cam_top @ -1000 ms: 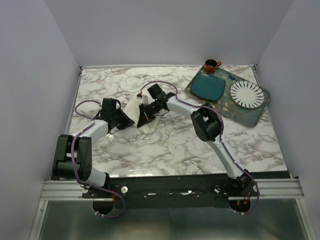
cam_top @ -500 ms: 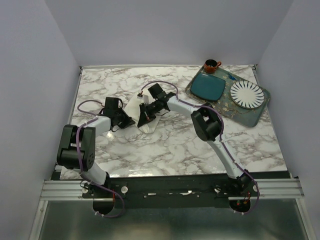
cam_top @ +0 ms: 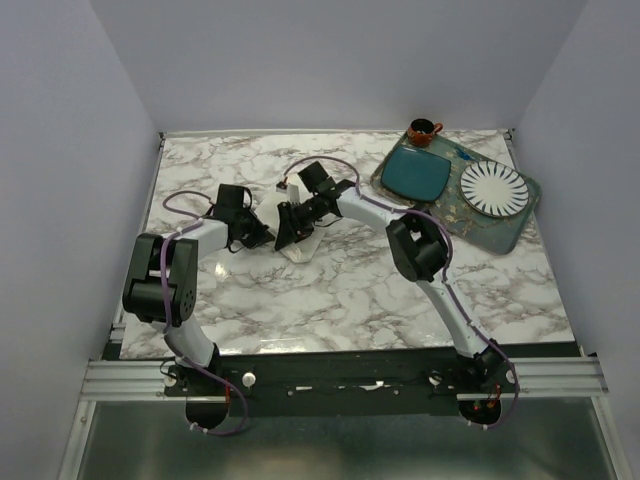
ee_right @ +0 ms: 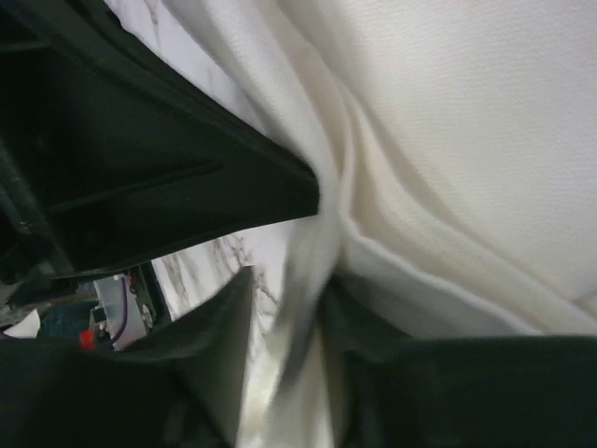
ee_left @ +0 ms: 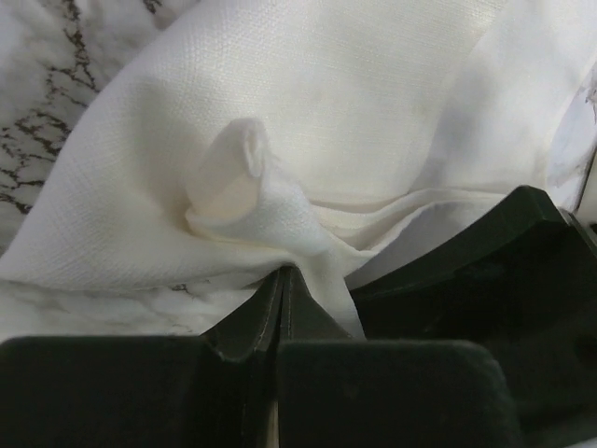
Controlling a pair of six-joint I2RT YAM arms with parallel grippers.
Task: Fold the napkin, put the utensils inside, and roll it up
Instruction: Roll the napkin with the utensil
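Seen from above, a cream napkin (cam_top: 296, 250) lies bunched into a narrow heap on the marble table (cam_top: 350, 290), a little toward 9 o'clock from the middle. The left gripper (cam_top: 258, 238) sits at the napkin's 9 o'clock edge and the right gripper (cam_top: 288, 228) presses in from its 1 o'clock side, probably so the two can draw the cloth into a fold. A tray (cam_top: 500, 235) at the table's 2 o'clock holds a teal plate (cam_top: 418, 172) and a white plate (cam_top: 493, 187), with a cup (cam_top: 422, 131) beside it. A thin blue streak there may be the spoon (cam_top: 463, 153), but it is too small to be sure. Only the left wrist view shows the left gripper (ee_left: 282, 275) closed tight, creases running to its tips as if a fold is nipped, and a corner curled into a small tube. Only the right wrist view shows the right gripper (ee_right: 289, 355) partly parted, with a blurred strip of cloth between. Whether it grips cannot be told.
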